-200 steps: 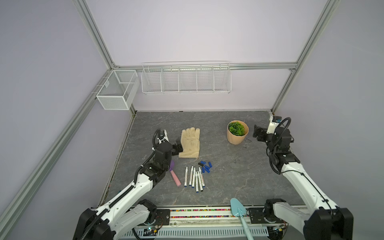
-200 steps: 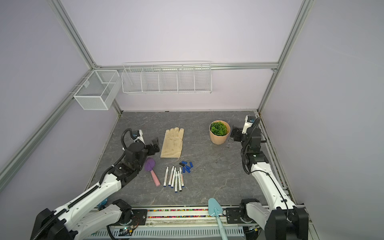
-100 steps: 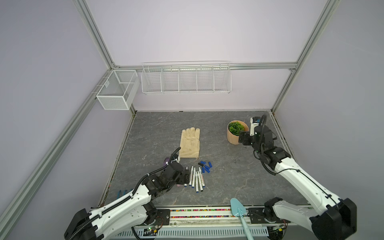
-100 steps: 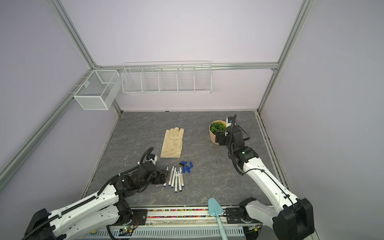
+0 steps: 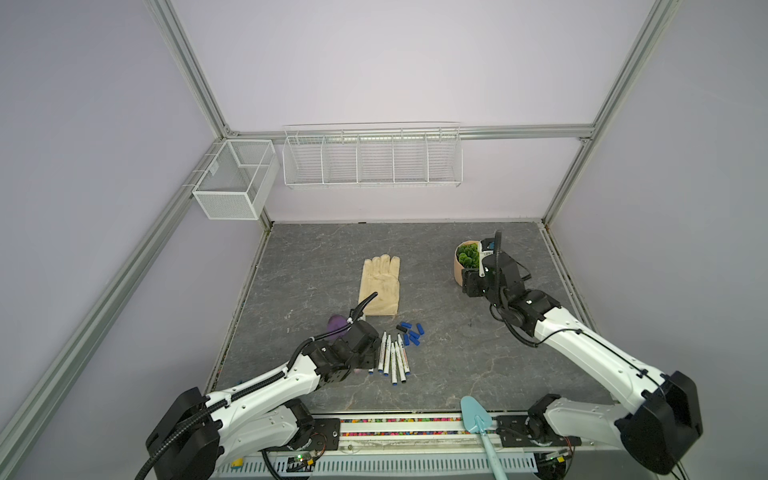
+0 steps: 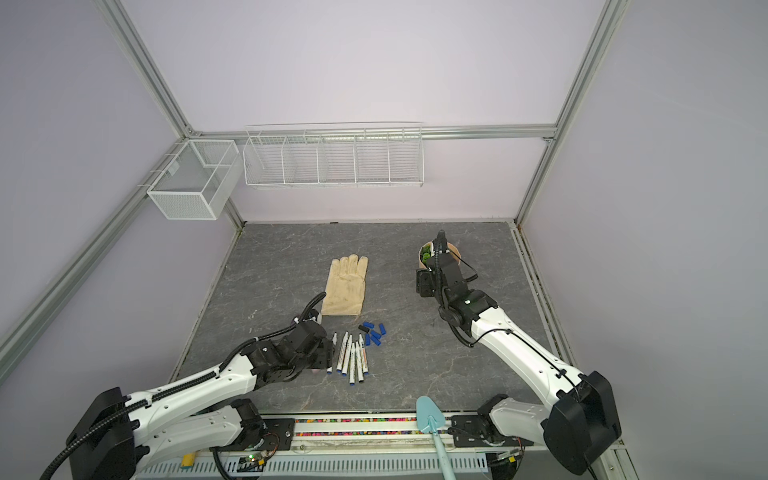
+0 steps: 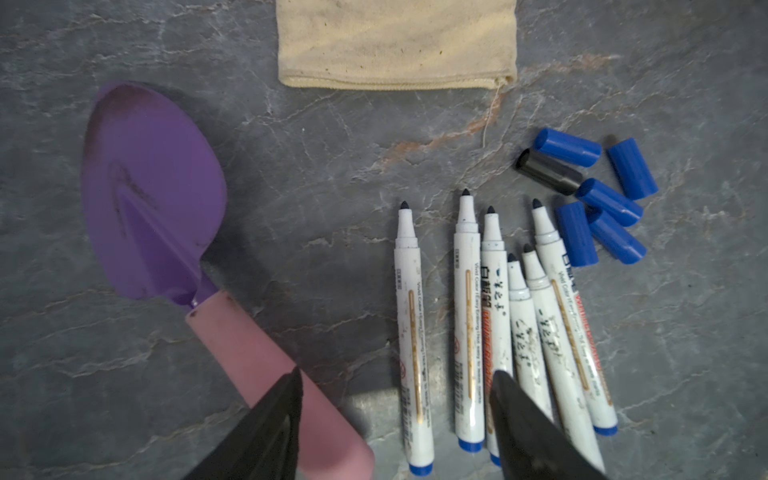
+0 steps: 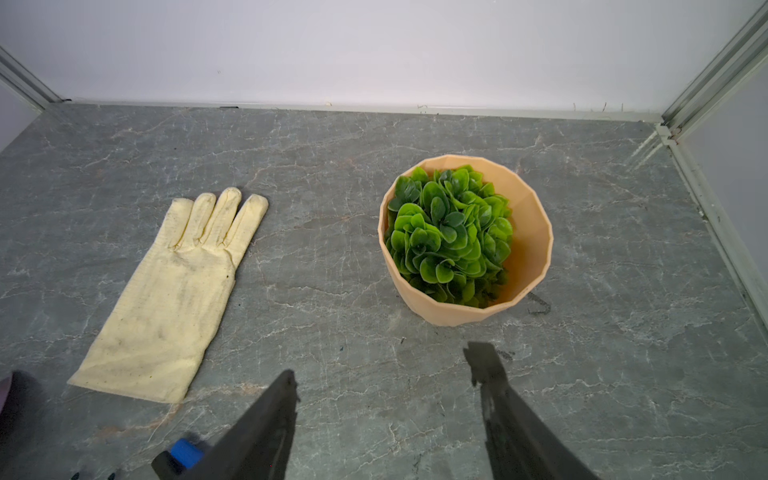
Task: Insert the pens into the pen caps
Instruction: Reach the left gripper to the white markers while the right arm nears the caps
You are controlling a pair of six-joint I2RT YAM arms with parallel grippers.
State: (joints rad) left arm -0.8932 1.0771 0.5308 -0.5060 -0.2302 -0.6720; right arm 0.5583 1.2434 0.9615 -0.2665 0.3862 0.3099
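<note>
On the grey marbled bench [image 5: 457, 353], six slim white plastic pens [image 7: 469, 332] look light, stiff and slippery, best pinched mid-barrel, while left jaws and right jaws stand apart, empty.

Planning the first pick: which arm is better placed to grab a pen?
Left. The left gripper hangs open right over the pens, with pens between its jaws. The right gripper is open too but faces the plant pot, away from them.

Looks like a robot lab test cell
Plain lilac walls [image 5: 374, 62], bare aluminium frame [image 5: 519, 132], wire baskets [image 5: 372, 166] at 12 o'clock, two robot arms [image 5: 266, 390] bolted on at 6 o'clock.
</note>
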